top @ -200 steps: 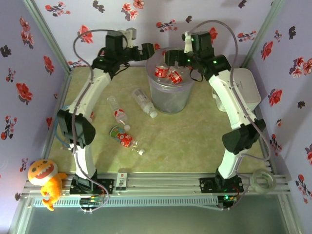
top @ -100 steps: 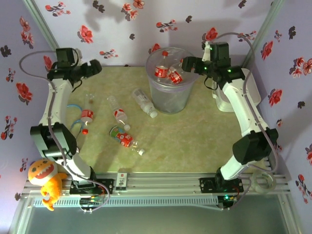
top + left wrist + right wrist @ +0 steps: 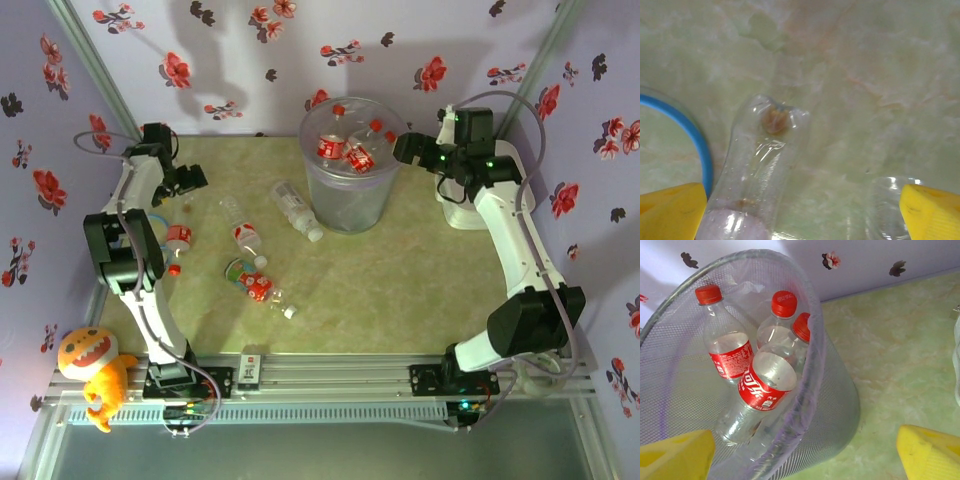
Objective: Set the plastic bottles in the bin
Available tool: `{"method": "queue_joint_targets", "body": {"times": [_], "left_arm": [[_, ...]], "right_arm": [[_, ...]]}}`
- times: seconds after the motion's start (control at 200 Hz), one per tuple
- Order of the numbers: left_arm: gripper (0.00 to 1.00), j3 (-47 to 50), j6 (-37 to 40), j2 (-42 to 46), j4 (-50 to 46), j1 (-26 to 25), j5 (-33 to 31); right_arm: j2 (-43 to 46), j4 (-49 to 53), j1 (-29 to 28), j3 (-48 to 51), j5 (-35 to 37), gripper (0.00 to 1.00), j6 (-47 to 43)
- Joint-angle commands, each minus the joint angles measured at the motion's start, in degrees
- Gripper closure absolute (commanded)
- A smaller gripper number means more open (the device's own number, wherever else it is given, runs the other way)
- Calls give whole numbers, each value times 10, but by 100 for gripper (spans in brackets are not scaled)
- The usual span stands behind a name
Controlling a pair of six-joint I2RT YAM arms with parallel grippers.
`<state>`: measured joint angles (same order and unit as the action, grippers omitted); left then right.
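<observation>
The bin (image 3: 345, 195) is a translucent grey-lilac bucket at the back centre, with several red-labelled plastic bottles (image 3: 765, 385) inside it. More bottles lie on the table to its left: a white-labelled one (image 3: 297, 210), red-labelled ones (image 3: 243, 234) (image 3: 178, 238) and a green-and-red one (image 3: 250, 280). My left gripper (image 3: 190, 180) hangs open low over the far-left table. In the left wrist view its yellow fingertips (image 3: 672, 212) stand either side of a clear lying bottle (image 3: 760, 165), apart from it. My right gripper (image 3: 405, 148) is open just right of the bin's rim (image 3: 810, 340), with nothing between its fingers.
A white rounded box (image 3: 458, 214) stands at the back right behind the right arm. A blue ring (image 3: 692, 137) lies beside the clear bottle, and a second clear bottle (image 3: 885, 205) sits near the other fingertip. An orange toy (image 3: 90, 365) sits at the front left.
The left arm has swung from above the bin out to the far left and come down over the table. The right gripper has drawn back to the right of the bin.
</observation>
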<state>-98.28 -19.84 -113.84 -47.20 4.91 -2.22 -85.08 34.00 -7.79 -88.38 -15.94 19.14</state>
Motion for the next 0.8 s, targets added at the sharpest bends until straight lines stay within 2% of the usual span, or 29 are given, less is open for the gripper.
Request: {"method": "queue_joint_targets", "body": {"times": [0.0,0.1,0.55,0.735,0.79], "left_arm": [[4,-33,13,-25,-72,6,-40],[5,-42,18,-48,-96,10,-41],[18,-13,27,-98,-92,33,8],[41,-7,20,-98,-70,35,9],[43,-6,20,-92,-67,35,16]], "right_arm": [[15,-22,4,5,-16,6,12],[12,-22,5,3,-19,6,13],[15,-27,6,10,-16,6,21],[22,-31,5,17,-19,6,26],[24,-37,4,21,-24,6,30]]}}
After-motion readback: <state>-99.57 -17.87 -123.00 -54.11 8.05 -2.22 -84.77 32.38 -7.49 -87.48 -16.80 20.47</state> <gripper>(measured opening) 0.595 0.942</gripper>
